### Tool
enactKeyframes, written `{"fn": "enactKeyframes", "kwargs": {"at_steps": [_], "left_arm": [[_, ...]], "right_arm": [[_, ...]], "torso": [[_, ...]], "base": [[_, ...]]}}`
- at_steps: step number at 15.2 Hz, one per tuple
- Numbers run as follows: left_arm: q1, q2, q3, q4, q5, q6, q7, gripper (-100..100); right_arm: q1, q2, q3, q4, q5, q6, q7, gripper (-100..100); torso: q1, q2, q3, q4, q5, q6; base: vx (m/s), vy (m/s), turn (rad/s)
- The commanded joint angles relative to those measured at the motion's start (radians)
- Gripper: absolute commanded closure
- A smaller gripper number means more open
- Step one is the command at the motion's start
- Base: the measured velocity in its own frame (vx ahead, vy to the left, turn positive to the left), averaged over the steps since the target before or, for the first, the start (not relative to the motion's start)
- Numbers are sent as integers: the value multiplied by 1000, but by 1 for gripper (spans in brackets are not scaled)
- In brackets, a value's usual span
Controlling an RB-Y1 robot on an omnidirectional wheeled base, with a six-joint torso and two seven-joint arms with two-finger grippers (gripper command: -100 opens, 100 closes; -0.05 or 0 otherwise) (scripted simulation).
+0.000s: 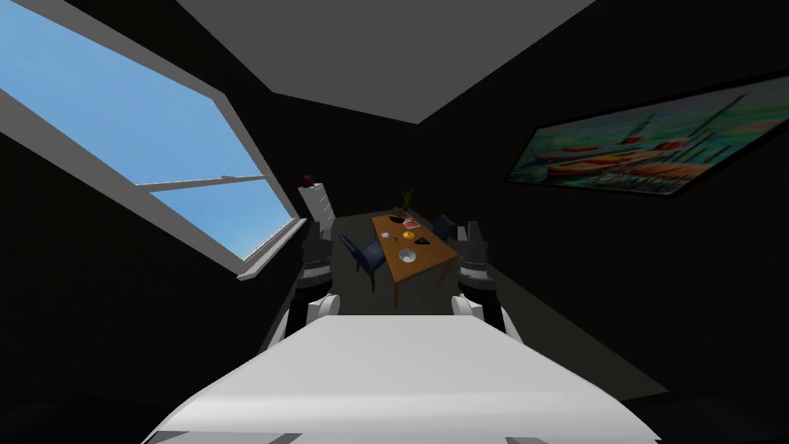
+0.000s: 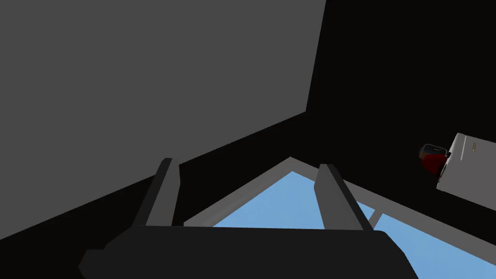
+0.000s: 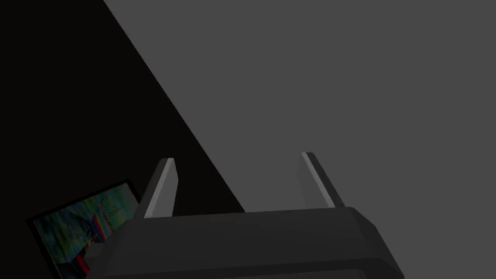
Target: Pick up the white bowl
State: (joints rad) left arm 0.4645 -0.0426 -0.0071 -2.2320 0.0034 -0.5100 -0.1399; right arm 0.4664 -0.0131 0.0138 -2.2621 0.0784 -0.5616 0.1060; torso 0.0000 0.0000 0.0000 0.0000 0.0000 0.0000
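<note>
White bowl (image 1: 407, 256) sits near the front end of a wooden surface (image 1: 428, 259) far across the room. It is well apart from both arms and lies roughly between them in the head view.

A large window (image 1: 139, 131) showing blue sky runs along the left wall. Beyond its far end stands a white drawer cabinet (image 1: 320, 202) with a small red thing (image 1: 308, 181) on top, too small to name.

The left pincer (image 1: 316, 230) hangs in the air to the left of the surface and nowhere near it. Its two fingers (image 2: 167, 191) are spread wide, with nothing between them.

A dark blue chair (image 1: 368, 254) stands just beside the surface's left edge. Past the bowl on the surface lie a small pale item (image 1: 398, 244), a black item (image 1: 423, 241), a yellow one (image 1: 407, 233), and a flat red and white thing (image 1: 412, 224) that may be a book. Farther back are a dark bowl (image 1: 397, 220) and, at the far end, a green potted plant (image 1: 406, 199). A second blue chair (image 1: 443, 226) stands at the right edge.

The right pincer (image 1: 468, 230) hangs in the air to the right of the surface, also well clear of it, with its fingers apart and empty. A wide framed painting (image 1: 655, 146) of boats in bright colours hangs on the dark right wall.
</note>
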Motion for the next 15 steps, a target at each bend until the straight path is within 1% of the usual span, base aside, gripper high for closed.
{"fn": "enactKeyframes", "kwargs": {"at_steps": [1, 3, 4, 6, 7, 9, 10, 11, 12, 13, 14, 15], "left_arm": [[0, 0, 0, 0, 0, 0, 0, 0], [0, 0, 0, 0, 0, 0, 0, 0], [0, 0, 0, 0, 0, 0, 0, 0], [0, 0, 0, 0, 0, 0, 0, 0], [0, 0, 0, 0, 0, 0, 0, 0], [0, 0, 0, 0, 0, 0, 0, 0], [0, 0, 0, 0, 0, 0, 0, 0], [0, 0, 0, 0, 0, 0, 0, 0], [0, 0, 0, 0, 0, 0, 0, 0], [0, 0, 0, 0, 0, 0, 0, 0], [0, 0, 0, 0, 0, 0, 0, 0], [0, 0, 0, 0, 0, 0, 0, 0]], "right_arm": [[4, -31, 4, 3, 10, 11, 2, -100], [13, -79, 14, 12, 33, 36, 6, -100], [13, -82, 14, 12, 33, 36, 6, -100], [26, -134, 32, 27, 68, 74, 13, -100], [26, -141, 32, 27, 68, 74, 13, -100], [41, -196, 59, 49, 114, 123, 24, -100], [41, -205, 59, 49, 114, 123, 24, -100], [50, -233, 75, 62, 140, 151, 30, -100], [50, -239, 75, 62, 140, 151, 30, -100], [59, -273, 94, 77, 169, 182, 38, -100], [59, -274, 94, 77, 169, 182, 38, -100], [68, -309, 114, 94, 200, 214, 46, -100]], "torso": [[0, 0, 0, 0, 0, 0], [1, 1, 1, 0, 0, 0], [3, 2, 1, 0, 1, 0], [4, 4, 2, 1, 1, 0], [4, 4, 2, 1, 1, 0], [5, 4, 2, 1, 1, 0], [6, 3, 2, 1, 1, 0], [6, 3, 2, 1, 1, 0], [6, 3, 2, 1, 1, 0], [6, 2, 1, 1, 1, 0], [6, 2, 1, 0, 1, 0], [5, 1, 1, 0, 1, 0]], "base": [[-12, 9, 16], [-34, 47, 49], [-50, 54, 38], [-61, 57, 59], [-56, 62, 71], [-40, 84, 100], [-30, 88, 87], [-33, 87, 91], [-22, 79, 71], [-8, 76, 94], [-2, 66, 101], [-4, 71, 136]]}}
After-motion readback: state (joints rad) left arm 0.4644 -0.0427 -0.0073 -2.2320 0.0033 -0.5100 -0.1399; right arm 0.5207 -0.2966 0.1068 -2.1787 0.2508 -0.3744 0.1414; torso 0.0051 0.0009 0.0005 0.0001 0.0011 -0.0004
